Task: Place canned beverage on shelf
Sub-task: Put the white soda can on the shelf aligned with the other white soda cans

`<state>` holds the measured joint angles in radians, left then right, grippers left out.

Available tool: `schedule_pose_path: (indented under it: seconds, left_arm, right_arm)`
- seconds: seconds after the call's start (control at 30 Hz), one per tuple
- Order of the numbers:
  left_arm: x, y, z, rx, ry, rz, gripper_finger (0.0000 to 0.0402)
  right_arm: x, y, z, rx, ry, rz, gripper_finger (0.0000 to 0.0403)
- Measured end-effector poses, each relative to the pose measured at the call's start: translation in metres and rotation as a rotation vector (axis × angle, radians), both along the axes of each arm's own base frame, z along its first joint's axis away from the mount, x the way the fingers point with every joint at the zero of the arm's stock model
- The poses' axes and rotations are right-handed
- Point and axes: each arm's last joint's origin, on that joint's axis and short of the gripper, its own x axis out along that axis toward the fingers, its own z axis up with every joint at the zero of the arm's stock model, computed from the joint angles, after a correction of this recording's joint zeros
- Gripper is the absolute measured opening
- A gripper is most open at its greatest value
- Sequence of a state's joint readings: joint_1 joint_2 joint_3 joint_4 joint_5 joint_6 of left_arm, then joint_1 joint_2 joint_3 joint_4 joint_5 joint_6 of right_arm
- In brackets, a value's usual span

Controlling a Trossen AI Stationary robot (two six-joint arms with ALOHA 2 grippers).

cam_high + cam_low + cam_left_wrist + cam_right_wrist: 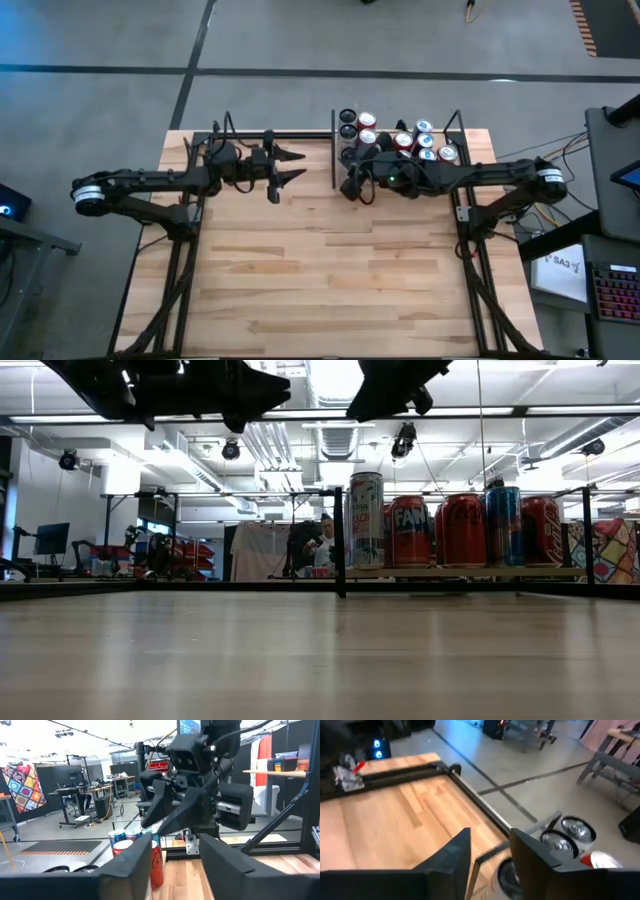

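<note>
Between the right jaws point(352, 186) nothing is held; both dark fingers stand apart with bare air in the gap. They hang just off the near left corner of the shelf point(400, 172), above the worktop point(320, 270). The left jaws point(291, 166) are also parted and hold nothing, up near the far edge of the worktop, a little way from the shelf.

On the shelf stands a crowd of cans point(450, 530), all upright and close together, with a tall pale can point(366, 520) at the left end. No can is seen on the bare worktop or in either jaw. So the job looks done, or nearly done, for the cans that show.

Thin black rods and posts run around the shelf, and one post point(339, 540) stands right beside the tall can. The right arm is close to that edge and could bump it. Most of the worktop toward the near side looks wide and free for both arms to pull back.
</note>
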<state>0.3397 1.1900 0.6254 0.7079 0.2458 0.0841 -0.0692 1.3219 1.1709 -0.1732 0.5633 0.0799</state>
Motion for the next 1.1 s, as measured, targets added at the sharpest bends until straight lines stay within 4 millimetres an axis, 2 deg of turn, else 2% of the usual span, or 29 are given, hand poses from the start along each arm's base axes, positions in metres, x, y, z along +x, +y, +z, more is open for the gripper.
schedule_pose_path:
  seconds: [0.17,0.33,0.53,0.73,0.87,1.1]
  left_arm:
    - [0.010,0.003,0.003,-0.010,0.018,-0.002,0.0077]
    - [0.036,0.013,-0.004,-0.027,0.079,-0.001,0.0008]
    - [0.070,0.025,-0.010,-0.006,0.153,0.001,0.0004]
    - [0.099,0.036,-0.016,0.025,0.251,-0.003,0.0001]
    - [0.107,0.041,-0.023,0.028,0.280,0.003,0.0000]
    - [0.104,0.056,-0.025,0.018,0.284,0.051,0.0000]
  right_arm:
    - [-0.010,0.002,0.001,0.042,0.043,0.032,0.0076]
    - [-0.019,0.004,0.000,0.095,0.089,0.068,0.0018]
    - [-0.029,0.004,-0.006,0.161,0.170,0.053,0.0009]
    - [-0.030,0.000,-0.016,0.195,0.227,0.048,0.0009]
    - [-0.031,-0.008,-0.026,0.237,0.249,0.108,0.0009]
    - [-0.033,-0.025,-0.046,0.232,0.237,0.089,0.0009]
